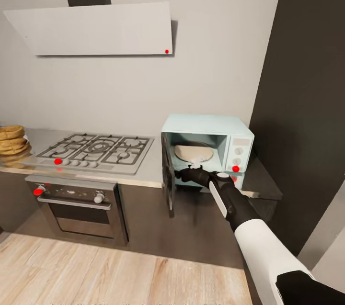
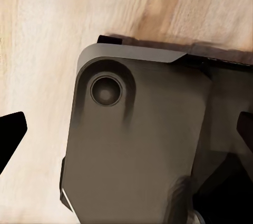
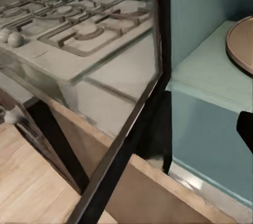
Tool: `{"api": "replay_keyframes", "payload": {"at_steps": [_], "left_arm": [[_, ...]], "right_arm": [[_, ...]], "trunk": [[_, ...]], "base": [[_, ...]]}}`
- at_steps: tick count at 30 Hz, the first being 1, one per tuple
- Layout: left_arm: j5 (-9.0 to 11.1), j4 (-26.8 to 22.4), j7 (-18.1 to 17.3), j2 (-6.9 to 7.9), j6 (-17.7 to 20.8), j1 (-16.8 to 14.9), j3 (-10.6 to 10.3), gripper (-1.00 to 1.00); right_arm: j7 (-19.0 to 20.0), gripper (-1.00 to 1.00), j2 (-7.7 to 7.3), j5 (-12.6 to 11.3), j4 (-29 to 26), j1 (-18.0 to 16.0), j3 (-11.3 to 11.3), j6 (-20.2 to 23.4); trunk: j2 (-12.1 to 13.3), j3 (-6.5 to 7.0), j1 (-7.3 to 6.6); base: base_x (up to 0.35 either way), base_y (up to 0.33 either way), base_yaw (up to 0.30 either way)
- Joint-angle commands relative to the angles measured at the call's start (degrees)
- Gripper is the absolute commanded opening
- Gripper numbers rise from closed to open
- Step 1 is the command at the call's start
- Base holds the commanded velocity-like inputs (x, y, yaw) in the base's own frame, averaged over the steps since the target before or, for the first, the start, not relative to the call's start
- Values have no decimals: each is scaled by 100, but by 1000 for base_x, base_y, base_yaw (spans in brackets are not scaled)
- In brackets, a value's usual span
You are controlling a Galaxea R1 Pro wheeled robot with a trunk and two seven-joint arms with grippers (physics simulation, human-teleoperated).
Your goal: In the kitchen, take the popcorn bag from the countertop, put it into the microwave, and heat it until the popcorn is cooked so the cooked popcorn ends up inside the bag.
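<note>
The pale blue microwave [image 1: 238, 133] stands on the steel countertop [image 1: 146, 171] with its glass door [image 1: 167, 178] swung open to the left. A round tan turntable [image 1: 193, 152] lies inside the cavity. My right gripper [image 1: 191, 171] hovers open at the lower front of the opening, holding nothing; one dark fingertip [image 3: 245, 129] shows beside the microwave's blue floor [image 3: 211, 84] and the door's dark frame [image 3: 161, 50]. A tan ridged sack, the popcorn bag [image 1: 11, 139], sits at the counter's far left, cut by the picture's edge. My left gripper [image 2: 126, 129] hangs open over the wooden floor.
A gas hob [image 1: 96, 149] lies between the bag and the microwave, above a built-in steel oven [image 1: 79, 207]. An extractor hood [image 1: 96, 29] hangs overhead. A tall dark cabinet [image 1: 306, 104] walls off the right. Part of my grey base [image 2: 137, 145] sits below the left gripper.
</note>
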Motion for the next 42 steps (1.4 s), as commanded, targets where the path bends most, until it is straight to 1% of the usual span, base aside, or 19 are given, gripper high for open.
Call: {"api": "replay_keyframes", "payload": {"at_steps": [1, 5, 7, 11, 16, 20, 24, 28, 42], "left_arm": [[22, 4, 5, -6, -31, -1, 20, 100], [22, 4, 5, 45, -44, 7, 24, 100], [17, 4, 5, 36, -45, 5, 20, 100], [13, 4, 5, 25, -46, 5, 18, 100], [13, 4, 2, 14, -52, 9, 18, 100], [13, 4, 1, 21, -53, 20, 18, 100], [13, 4, 3, -3, -55, 22, 18, 100], [13, 4, 1, -9, -55, 22, 18, 100], [13, 4, 4, -10, -55, 22, 18, 100]], "right_arm": [[19, 100, -5, -31, -9, -2, 0, 45], [20, 100, -6, -35, -56, 15, -11, 65], [10, 100, -13, -38, -183, 127, -15, 142], [-9, 100, -30, -19, -782, 504, -12, 289], [-15, 100, -35, -6, -893, 615, -1, 306], [-15, 100, -42, -6, -904, 633, 0, 308], [-11, 100, -54, -12, -914, 635, -6, 310], [-7, 100, -60, -18, -942, 644, -8, 379], [-6, 100, -69, -13, -967, 652, -17, 387]], "trunk": [[-4, -7, -1], [-4, -7, -1], [-4, -7, -1], [-4, -7, -1], [-4, -7, -1], [-4, -7, -1], [-4, -7, -1], [-4, -7, -1], [-4, -9, -1]], "base": [[-260, 0, 34], [-139, 0, 8], [-20, 0, 1], [-4, 0, 97], [0, 0, 184], [0, 0, 70], [0, 0, 147], [0, 0, 21], [0, 0, 20]]}}
